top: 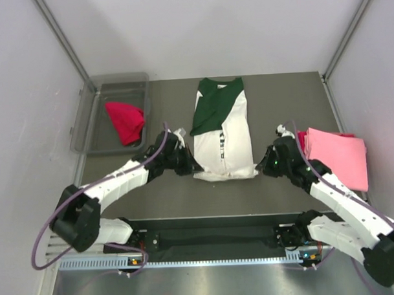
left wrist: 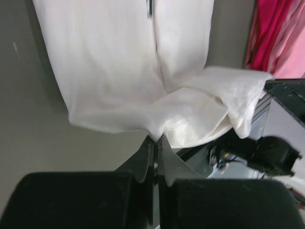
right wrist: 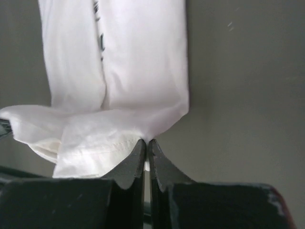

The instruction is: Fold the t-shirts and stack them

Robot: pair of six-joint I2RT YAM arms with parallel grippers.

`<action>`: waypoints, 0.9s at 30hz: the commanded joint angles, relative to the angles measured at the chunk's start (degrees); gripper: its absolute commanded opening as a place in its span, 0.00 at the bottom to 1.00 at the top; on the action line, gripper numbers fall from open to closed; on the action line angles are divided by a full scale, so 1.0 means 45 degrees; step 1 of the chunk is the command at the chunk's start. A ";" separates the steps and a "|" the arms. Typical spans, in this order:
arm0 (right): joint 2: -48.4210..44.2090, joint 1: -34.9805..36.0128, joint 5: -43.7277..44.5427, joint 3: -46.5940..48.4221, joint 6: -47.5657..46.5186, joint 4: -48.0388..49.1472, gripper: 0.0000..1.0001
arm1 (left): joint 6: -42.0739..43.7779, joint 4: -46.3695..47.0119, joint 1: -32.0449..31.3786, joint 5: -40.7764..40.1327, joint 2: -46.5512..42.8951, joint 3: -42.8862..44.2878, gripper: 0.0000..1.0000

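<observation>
Top external shows the left tool (top: 195, 167) and right tool (top: 260, 166) each clamped on a near hem corner of the white t-shirt (top: 226, 143), folded lengthwise on the desk (top: 160, 197). Near its right lies the folded pink t-shirt (top: 340, 157); far left, a red t-shirt (top: 126, 121) sits in the bin (top: 92, 99).

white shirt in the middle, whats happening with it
The left gripper and right gripper each have their jaws shut on a near corner of the white t-shirt. It is already folded narrow lengthwise, and its near hem is bunched up. A folded pink t-shirt sits on the right. A red t-shirt lies in the clear bin at far left.
</observation>
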 commanded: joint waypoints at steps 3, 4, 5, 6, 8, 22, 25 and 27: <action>0.2757 -0.2730 -0.2311 0.2207 -0.2358 0.2000 0.00 | 0.0800 0.0662 0.2075 0.1909 0.2513 0.3051 0.00; 0.3806 -0.2908 -0.2565 0.2542 -0.2438 0.2253 0.00 | 0.0781 0.0798 0.2254 0.2065 0.3232 0.3364 0.00; 0.4338 -0.3045 -0.3031 0.2913 -0.2632 0.2371 0.00 | 0.0761 0.0993 0.2391 0.2182 0.3645 0.4063 0.00; 0.4846 -0.3279 -0.3191 0.3651 -0.2692 0.2431 0.00 | 0.0800 0.0956 0.2605 0.2241 0.4036 0.4476 0.00; 0.6214 -0.3495 -0.3522 0.4378 -0.2751 0.2587 0.00 | 0.0859 0.0355 0.2782 0.2203 0.5208 0.5800 0.00; 1.1353 -0.4491 -0.4481 0.9458 -0.2927 0.2373 0.00 | 0.1034 0.0097 0.4130 0.2574 0.8707 0.9597 0.00; 1.2037 -0.4609 -0.4559 1.0005 -0.3005 0.2275 0.00 | 0.1093 0.0019 0.4306 0.2691 0.9000 1.0162 0.00; 1.2446 -0.4706 -0.4637 1.0279 -0.3005 0.2275 0.00 | 0.1074 0.0154 0.4345 0.2769 0.9234 1.0300 0.00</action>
